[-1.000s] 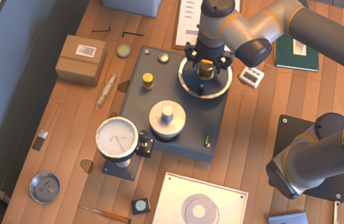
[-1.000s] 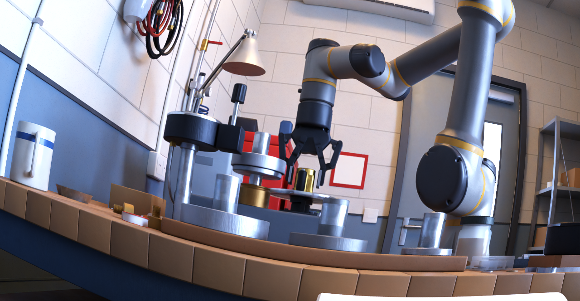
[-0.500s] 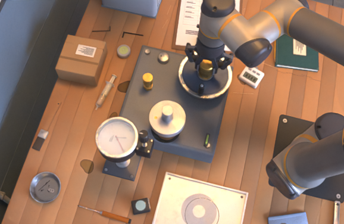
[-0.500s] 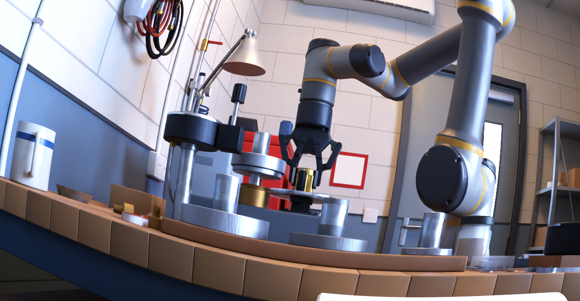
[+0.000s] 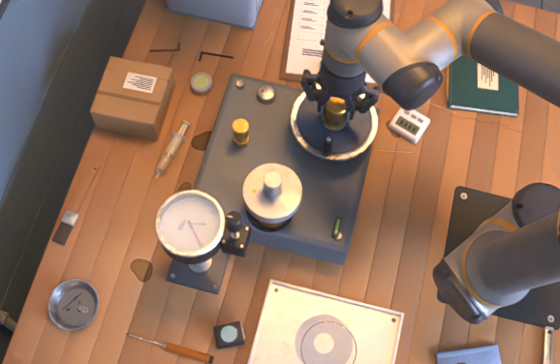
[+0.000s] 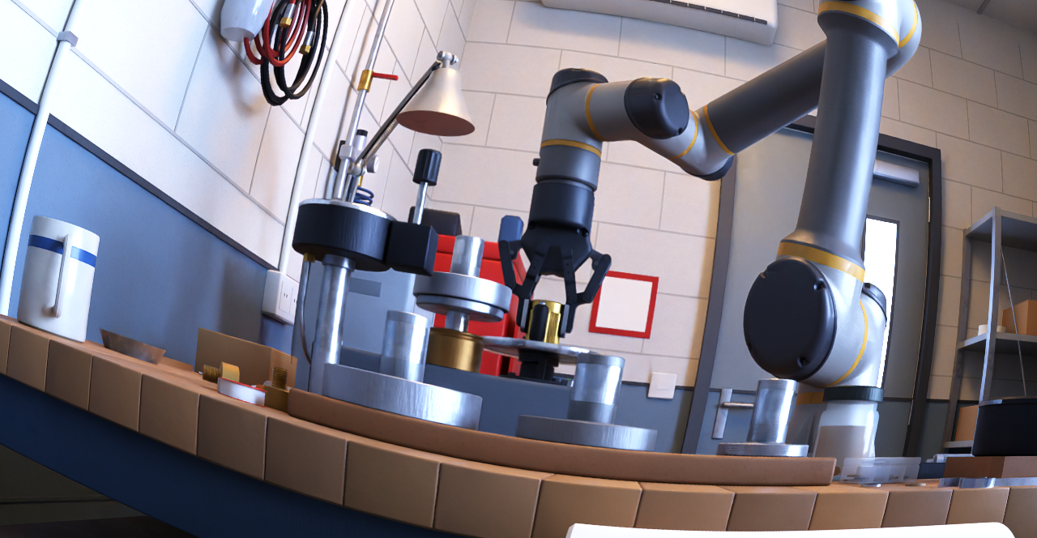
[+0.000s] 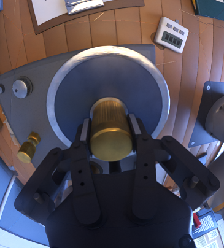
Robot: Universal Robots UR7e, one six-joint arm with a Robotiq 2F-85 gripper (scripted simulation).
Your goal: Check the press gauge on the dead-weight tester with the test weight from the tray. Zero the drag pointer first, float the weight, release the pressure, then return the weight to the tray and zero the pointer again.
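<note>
The ribbed brass knob (image 7: pixel 111 135) at the hub of the tester's handwheel (image 5: pixel 334 127) is gripped by my gripper (image 5: pixel 335 110), which is closed around it from above. The handwheel is a dark disc with a silver rim at the far right of the grey tester base (image 5: pixel 284 164). The silver test weight (image 5: pixel 272 192) sits on the piston near the base's middle. The round press gauge (image 5: pixel 190 225) stands on its post at the front left, with a black knob (image 5: pixel 234 221) beside it. A small brass valve knob (image 5: pixel 240 131) stands on the base's left part. The white tray (image 5: pixel 327 329) lies in front, empty.
A cardboard box (image 5: pixel 132 97) sits left of the tester. A syringe (image 5: pixel 172 147), a metal dish (image 5: pixel 73 304) and a screwdriver (image 5: pixel 172 347) lie on the bench. A timer (image 5: pixel 409 125), a green book (image 5: pixel 482 84) and a clipboard (image 5: pixel 305 38) lie behind. My arm's base (image 5: pixel 506 261) stands right.
</note>
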